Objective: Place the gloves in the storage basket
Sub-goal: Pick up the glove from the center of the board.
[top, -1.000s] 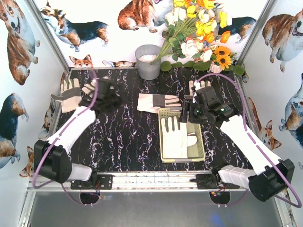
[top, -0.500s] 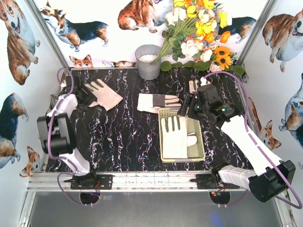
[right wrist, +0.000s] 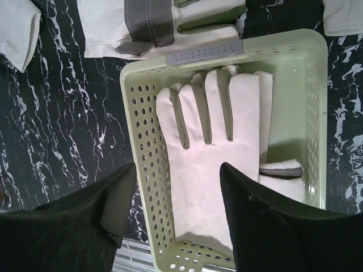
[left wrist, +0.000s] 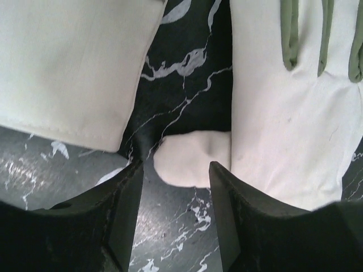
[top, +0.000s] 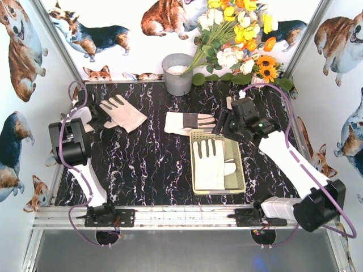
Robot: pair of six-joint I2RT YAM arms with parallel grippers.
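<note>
The pale yellow-green storage basket (top: 241, 181) (right wrist: 139, 170) lies right of centre with one cream glove (top: 209, 163) (right wrist: 210, 158) flat inside. A glove (top: 190, 122) (right wrist: 164, 25) with a grey patch lies just beyond it. At the far left lies another glove (top: 125, 112) (left wrist: 295, 113), palm up. My left gripper (top: 95, 116) (left wrist: 176, 167) hangs low by it, jaws open, that glove's thumb (left wrist: 190, 158) just ahead of the tips. A second glove (left wrist: 74, 62) lies to its left. My right gripper (top: 224, 126) (right wrist: 178, 187) is open over the basket's far wall, holding nothing.
A round grey metal bucket (top: 177, 73) stands at the back centre, with a bunch of artificial flowers (top: 238, 39) to its right. One more glove (top: 231, 102) peeks out behind the right arm. Frame posts and corgi-print walls close in both sides.
The left arm has folded back from mid-left to the far left edge, uncovering the palm-up glove, and its jaws have narrowed. The right gripper has shifted slightly toward the back.
</note>
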